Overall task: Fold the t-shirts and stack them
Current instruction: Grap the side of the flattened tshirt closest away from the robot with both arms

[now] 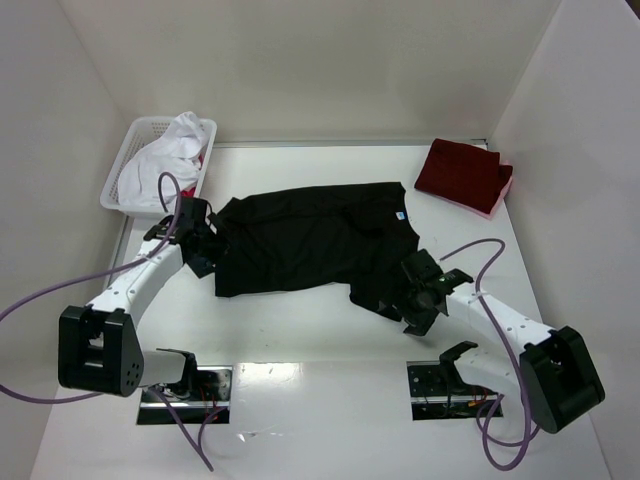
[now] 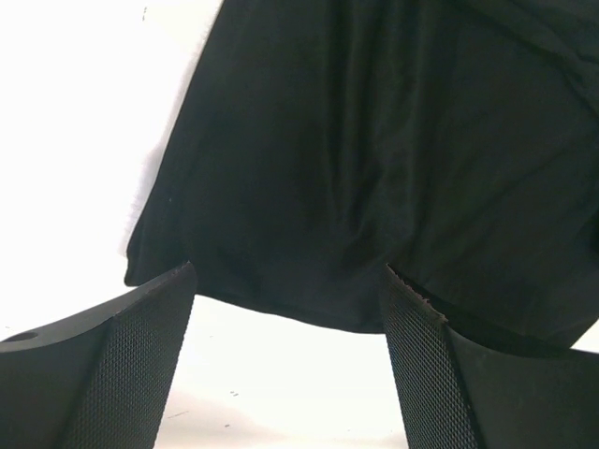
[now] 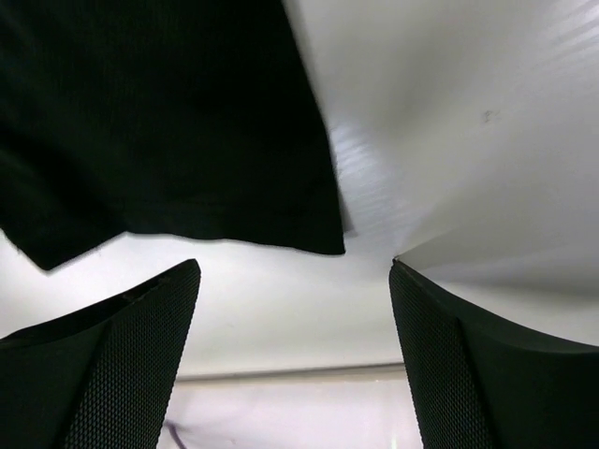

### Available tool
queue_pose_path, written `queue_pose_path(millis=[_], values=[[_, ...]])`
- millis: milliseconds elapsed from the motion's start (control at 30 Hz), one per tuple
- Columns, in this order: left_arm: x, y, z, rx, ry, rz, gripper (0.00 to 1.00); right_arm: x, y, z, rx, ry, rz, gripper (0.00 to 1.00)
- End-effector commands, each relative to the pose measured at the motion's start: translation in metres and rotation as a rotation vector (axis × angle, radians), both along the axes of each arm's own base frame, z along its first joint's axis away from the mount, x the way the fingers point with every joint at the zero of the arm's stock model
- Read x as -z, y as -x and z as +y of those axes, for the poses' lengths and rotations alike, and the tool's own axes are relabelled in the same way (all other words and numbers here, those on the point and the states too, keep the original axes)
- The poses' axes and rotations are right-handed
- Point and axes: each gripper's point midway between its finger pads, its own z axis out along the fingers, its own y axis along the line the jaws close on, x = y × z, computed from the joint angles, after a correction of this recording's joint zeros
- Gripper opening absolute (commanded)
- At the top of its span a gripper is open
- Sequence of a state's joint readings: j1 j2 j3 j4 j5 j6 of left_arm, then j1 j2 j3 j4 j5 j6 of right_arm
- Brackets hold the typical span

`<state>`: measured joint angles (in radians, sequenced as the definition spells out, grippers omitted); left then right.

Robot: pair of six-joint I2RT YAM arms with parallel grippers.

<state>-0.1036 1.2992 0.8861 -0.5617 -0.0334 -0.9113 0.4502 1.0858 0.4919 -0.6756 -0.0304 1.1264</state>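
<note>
Jaws wide on both sides, black t-shirt [image 1: 305,240] spread flat mid-table between them.
Right gripper [image 1: 412,300] at 5 o'clock, gaping and holding nothing, just off the sleeve edge. Left gripper [image 1: 210,242] at 9 o'clock, equally wide and empty, facing the hem. The shirt's long axis runs 9 to 3, collar and blue label [image 1: 398,213] toward 3. Further back: folded dark red t-shirt [image 1: 462,170] at 1 o'clock, white t-shirt [image 1: 185,135] in the basket [image 1: 120,178] at 11.
</note>
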Motion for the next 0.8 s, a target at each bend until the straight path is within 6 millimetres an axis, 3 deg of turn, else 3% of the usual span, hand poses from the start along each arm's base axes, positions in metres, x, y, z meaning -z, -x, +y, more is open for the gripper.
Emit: queue_pose_path(millis=[0,167,300,400,533,667,767], values=[[0.004,-0.003,0.009,-0.074,-0.002,-0.006,0.85,-0.005,-0.026,-0.011,0.060,0.105,-0.054,0.85],[0.016,-0.006,0.011,-0.087,0.043,0.018,0.85,-0.002,-0.040,-0.015,0.066,0.175,-0.041,0.75],[0.024,-0.009,0.011,-0.079,0.038,0.044,0.82,-0.001,-0.044,-0.012,0.061,0.175,-0.028,0.55],[0.035,-0.001,0.009,-0.087,0.063,0.096,0.79,0.001,-0.040,-0.010,0.055,0.160,-0.013,0.33],[0.051,0.013,0.005,-0.148,0.104,0.146,0.67,0.002,-0.035,-0.008,0.055,0.144,0.001,0.10],[0.062,0.023,0.006,-0.178,0.102,0.188,0.54,0.000,-0.038,-0.007,0.059,0.134,-0.015,0.04],[0.064,0.028,0.012,-0.210,0.073,0.218,0.52,-0.007,-0.044,-0.004,0.049,0.124,-0.041,0.04]])
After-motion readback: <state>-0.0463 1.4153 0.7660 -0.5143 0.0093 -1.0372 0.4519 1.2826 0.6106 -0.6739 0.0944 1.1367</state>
